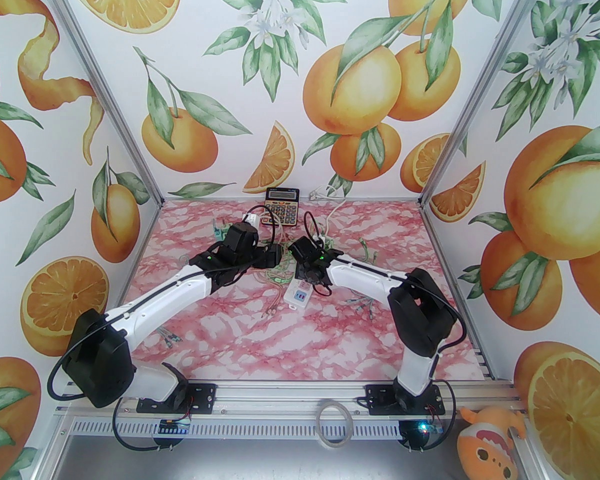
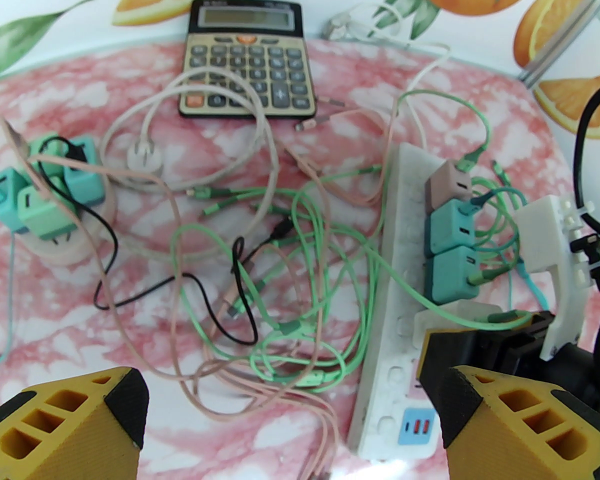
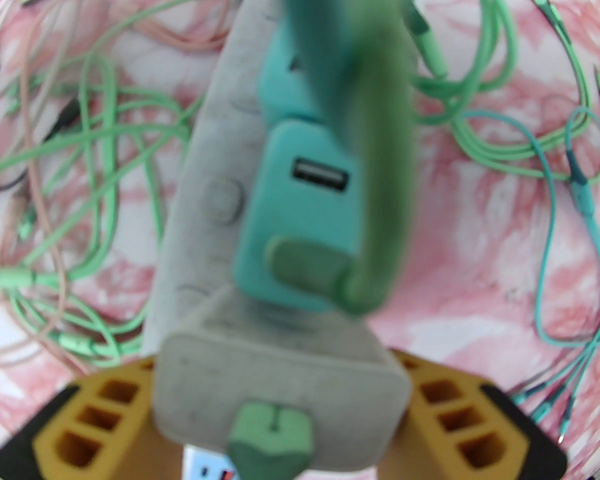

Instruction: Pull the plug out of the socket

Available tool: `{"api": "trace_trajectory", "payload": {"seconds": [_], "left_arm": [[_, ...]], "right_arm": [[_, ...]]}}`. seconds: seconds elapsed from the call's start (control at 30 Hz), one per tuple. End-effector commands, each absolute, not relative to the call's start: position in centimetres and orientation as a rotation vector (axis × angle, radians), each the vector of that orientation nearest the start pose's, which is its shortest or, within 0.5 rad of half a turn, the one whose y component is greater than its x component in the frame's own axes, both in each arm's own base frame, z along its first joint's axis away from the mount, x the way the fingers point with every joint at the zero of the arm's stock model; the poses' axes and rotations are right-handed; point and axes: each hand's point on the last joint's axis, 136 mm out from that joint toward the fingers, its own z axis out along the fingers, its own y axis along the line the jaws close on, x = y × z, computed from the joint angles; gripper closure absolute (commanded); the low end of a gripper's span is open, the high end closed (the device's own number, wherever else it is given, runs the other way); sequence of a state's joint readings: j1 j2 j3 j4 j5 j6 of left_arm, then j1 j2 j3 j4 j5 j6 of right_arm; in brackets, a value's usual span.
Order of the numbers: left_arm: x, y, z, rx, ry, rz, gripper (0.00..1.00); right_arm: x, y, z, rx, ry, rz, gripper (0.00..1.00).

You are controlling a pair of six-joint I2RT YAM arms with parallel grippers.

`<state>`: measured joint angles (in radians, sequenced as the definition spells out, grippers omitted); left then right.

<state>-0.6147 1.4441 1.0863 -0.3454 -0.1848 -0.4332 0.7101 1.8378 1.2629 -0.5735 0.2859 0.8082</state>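
On my right wrist feed, the right gripper (image 3: 276,393) has a yellow finger on each side of the grey-white plug (image 3: 240,348). I cannot tell whether the fingers are pressing on it or standing just off its sides. The plug sits in the near end of the white socket strip (image 3: 205,168), with a green cable (image 3: 272,435) running out of its face and a teal charger (image 3: 300,218) just beyond it.

The left gripper (image 2: 285,383) hangs wide open with nothing in it, above a tangle of green, pink and black leads.

The lettering on the calculator (image 2: 247,58) and on the strip's small blue label (image 2: 419,425) is too small for me to read.

The bench (image 1: 260,338) has a pink-and-white marble pattern. The walls around it are printed with oranges, leaves and blossom and framed by aluminium posts.
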Motion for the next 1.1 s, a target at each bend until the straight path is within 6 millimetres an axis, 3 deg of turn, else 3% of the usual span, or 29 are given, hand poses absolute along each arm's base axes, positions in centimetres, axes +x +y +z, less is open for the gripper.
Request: {"api": "trace_trajectory", "payload": {"seconds": [0.0, 0.17, 0.37, 0.53, 0.67, 0.83, 0.9, 1.07], "left_arm": [[35.6, -22.1, 19.0, 0.116, 2.272, -0.299, 0.00], [34.4, -24.0, 18.2, 0.147, 2.307, -0.360, 0.00], [33.5, -26.5, 17.3, 0.226, 2.322, -0.429, 0.00], [33.0, -30.3, 16.2, 0.432, 2.334, -0.428, 0.01], [33.1, -32.5, 14.7, 0.521, 2.369, -0.406, 0.11], [32.7, -34.5, 12.7, 0.601, 2.399, -0.408, 0.16], [32.7, -35.3, 11.8, 0.632, 2.412, -0.395, 0.22], [33.1, -36.9, 10.0, 0.668, 2.446, -0.407, 0.29]], "right_arm": [[35.2, 25.5, 8.9, 0.158, 2.621, 0.220, 0.27], [36.4, 24.8, 12.2, 0.114, 2.576, 0.361, 0.07], [36.1, 20.5, 14.4, 0.148, 2.493, 0.382, 0.07], [35.4, 15.4, 14.7, 0.295, 2.417, 0.392, 0.12], [34.9, 12.8, 14.6, 0.401, 2.368, 0.434, 0.17], [34.5, 11.4, 14.1, 0.453, 2.352, 0.461, 0.19], [34.4, 11.1, 13.6, 0.469, 2.359, 0.462, 0.20], [34.6, 11.5, 13.0, 0.467, 2.369, 0.511, 0.21]]}}
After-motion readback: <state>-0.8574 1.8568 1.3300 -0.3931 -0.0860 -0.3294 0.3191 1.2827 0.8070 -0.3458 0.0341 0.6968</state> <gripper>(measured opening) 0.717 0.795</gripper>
